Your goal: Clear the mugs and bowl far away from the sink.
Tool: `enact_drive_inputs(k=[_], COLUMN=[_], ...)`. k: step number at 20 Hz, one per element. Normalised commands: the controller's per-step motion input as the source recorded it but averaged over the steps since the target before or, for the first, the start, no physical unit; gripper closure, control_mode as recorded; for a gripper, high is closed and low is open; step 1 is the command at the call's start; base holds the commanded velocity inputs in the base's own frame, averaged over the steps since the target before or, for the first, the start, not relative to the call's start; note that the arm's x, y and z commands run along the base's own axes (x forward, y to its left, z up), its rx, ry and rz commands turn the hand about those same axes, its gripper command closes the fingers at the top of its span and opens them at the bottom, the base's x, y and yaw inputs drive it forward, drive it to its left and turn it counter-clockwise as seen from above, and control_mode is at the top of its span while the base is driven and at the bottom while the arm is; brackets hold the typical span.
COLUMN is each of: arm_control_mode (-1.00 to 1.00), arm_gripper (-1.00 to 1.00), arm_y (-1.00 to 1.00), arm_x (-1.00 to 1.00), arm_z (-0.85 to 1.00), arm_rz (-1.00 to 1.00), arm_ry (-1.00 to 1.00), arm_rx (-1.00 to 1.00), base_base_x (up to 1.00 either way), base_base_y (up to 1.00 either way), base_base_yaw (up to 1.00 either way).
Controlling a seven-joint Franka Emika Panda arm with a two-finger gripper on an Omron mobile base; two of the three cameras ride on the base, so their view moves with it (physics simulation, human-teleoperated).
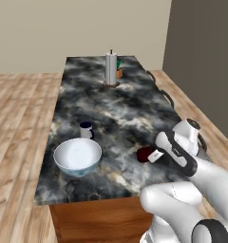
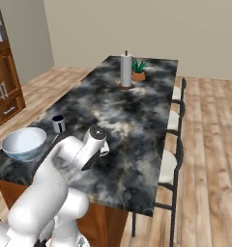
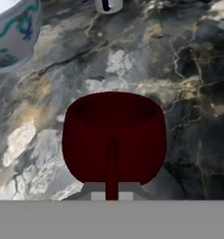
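At the bottom centre of the hand view, the pincer is seen closed on the handle of the small dark red mug, judged to be gripped there so it can be carried off. The mug is shown low over the marbled black-grey stone counter. Further off, at left of the left base view, the large white patterned bowl and the small white navy-rimmed mug are found, near each other. At the far end, a paper towel roll and a potted plant are left standing.

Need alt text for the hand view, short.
A dark red mug sits close in front of the shut gripper, handle toward the camera, on a marbled black-grey counter. A patterned bowl and a white mug lie beyond it.
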Motion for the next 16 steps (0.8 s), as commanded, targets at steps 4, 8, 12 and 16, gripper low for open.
enact_drive_inputs(k=[4, 8, 12, 16], arm_control_mode=[-1.00, -1.00, -1.00, -1.00], arm_gripper=[1.00, 1.00, 1.00, 1.00], arm_y=[0.00, -0.01, -0.02, 0.00], arm_x=[0.51, 0.33, 0.25, 0.33], arm_z=[-0.33, -0.45, -0.49, -0.50], arm_rz=[0.08, 0.08, 0.07, 0.06], arm_ry=[-0.03, 0.00, 0.00, 0.00], arm_rx=[0.00, 0.00, -0.03, -0.04], base_base_x=[0.00, 0.00, 0.00, 0.00], base_base_y=[0.00, 0.00, 0.00, 0.00], base_base_yaw=[0.00, 0.00, 0.00, 0.00])
